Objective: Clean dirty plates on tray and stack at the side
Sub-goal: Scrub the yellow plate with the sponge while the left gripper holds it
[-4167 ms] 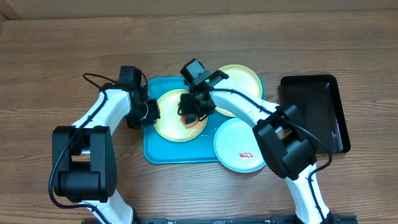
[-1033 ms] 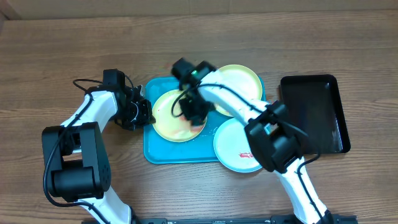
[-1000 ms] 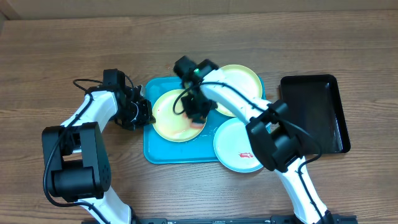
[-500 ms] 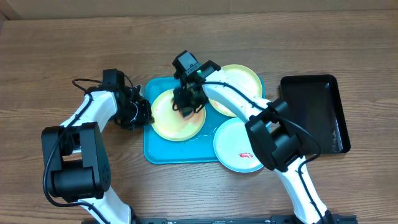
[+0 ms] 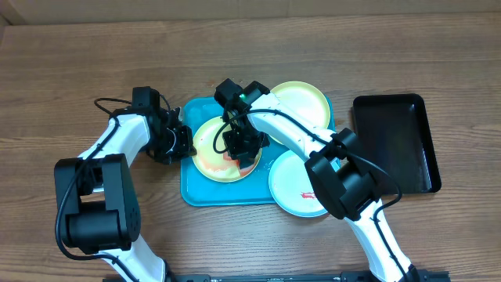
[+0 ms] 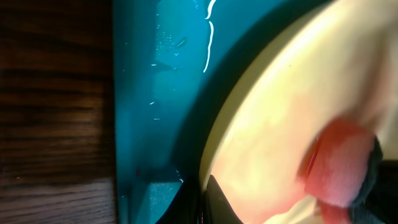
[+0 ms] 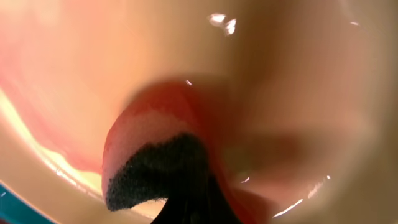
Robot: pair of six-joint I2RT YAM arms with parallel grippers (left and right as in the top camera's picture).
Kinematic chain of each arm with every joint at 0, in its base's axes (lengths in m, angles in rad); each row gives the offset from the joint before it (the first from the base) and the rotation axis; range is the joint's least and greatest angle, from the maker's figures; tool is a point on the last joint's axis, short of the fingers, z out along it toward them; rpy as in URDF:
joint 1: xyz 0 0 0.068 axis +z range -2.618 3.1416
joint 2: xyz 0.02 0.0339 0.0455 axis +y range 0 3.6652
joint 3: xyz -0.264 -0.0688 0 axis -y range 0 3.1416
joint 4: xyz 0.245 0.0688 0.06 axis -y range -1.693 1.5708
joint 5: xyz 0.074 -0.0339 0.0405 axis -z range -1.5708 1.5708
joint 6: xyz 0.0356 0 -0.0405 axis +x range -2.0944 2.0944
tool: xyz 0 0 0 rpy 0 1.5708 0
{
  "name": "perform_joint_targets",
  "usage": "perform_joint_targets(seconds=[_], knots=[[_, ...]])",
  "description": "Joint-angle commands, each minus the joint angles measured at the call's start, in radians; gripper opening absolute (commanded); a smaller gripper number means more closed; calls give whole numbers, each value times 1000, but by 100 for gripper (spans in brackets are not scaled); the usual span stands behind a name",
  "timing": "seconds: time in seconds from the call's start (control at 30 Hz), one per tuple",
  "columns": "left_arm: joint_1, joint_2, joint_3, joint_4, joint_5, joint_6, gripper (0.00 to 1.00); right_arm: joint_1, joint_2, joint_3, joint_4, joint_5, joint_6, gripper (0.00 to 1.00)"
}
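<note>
A pale yellow-green plate (image 5: 210,150) lies on the left part of the turquoise tray (image 5: 227,196). My left gripper (image 5: 180,143) is shut on its left rim, and the left wrist view shows that rim (image 6: 273,118) between the fingers (image 6: 202,208) over the tray (image 6: 155,93). My right gripper (image 5: 244,141) is shut on a red sponge with a black pad (image 7: 152,146) and presses it on the plate's near right. The sponge also shows in the left wrist view (image 6: 339,168). A second yellow-green plate (image 5: 304,100) overlaps the tray's far right corner. A light-blue plate (image 5: 297,176) with a red smear (image 5: 311,194) overlaps its near right corner.
A glossy black tray (image 5: 391,141) lies on the wooden table (image 5: 94,63) to the right of the plates. The right arm reaches across the far yellow-green plate. Bare wood lies left of and behind the turquoise tray.
My right gripper has slid the sponge from the plate's middle toward its near right edge. The left gripper has stayed on the rim.
</note>
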Motion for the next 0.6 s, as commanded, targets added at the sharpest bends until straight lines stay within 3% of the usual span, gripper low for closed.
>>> perform_joint_targets(seconds=[0.0,0.17,0.37,0.57], knots=[[8,11,2,4,-24,11,4,-37,31,-19,44,229,2,4],[7,11,2,3,-24,11,4,-37,31,-19,159,181,51,4],[7,11,2,3,-23,11,4,-29,39,-21,292,-122,89,4],[7,11,2,3,-23,10,4,8,41,-20,225,-209,88,4]])
